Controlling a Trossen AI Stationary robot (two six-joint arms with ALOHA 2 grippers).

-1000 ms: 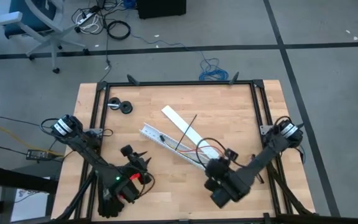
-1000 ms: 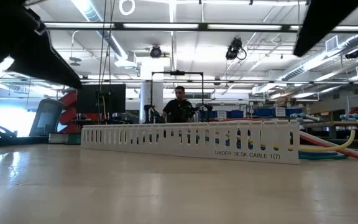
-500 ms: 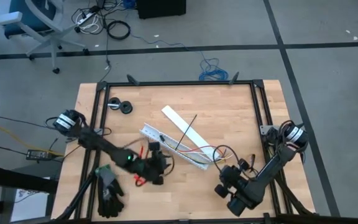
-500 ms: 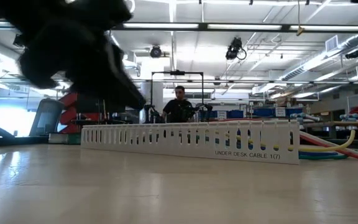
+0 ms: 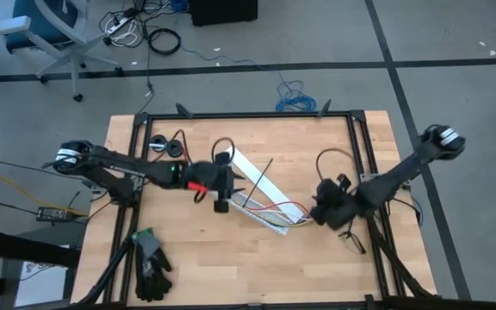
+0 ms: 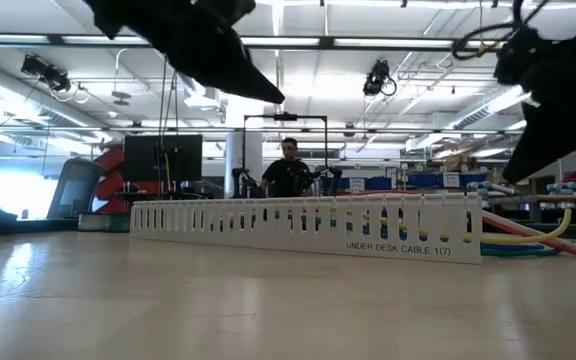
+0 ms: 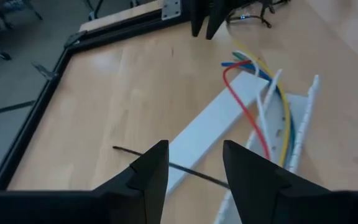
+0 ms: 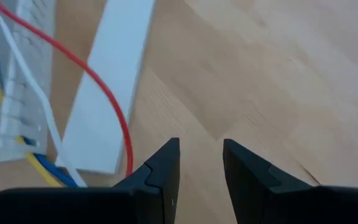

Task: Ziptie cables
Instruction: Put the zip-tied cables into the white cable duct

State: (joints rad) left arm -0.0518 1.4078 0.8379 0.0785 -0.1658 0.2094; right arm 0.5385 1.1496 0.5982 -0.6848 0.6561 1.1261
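While both grippers hover, jaws spread and empty, I see ziptie (image 7: 166, 164) mid-surface across white strip (image 7: 210, 127), cables (image 7: 269, 118) beside. Ziptie light, springy, slippery: I'd pinch overhanging end.

Even overhead light, table (image 5: 317, 146) evenly lit, shadows soft and faint. Low view: bright ceiling strip lights (image 6: 388, 42) glare, both arms reduced to black silhouettes. Right wrist view soft, out of focus; left wrist view slightly blurred.
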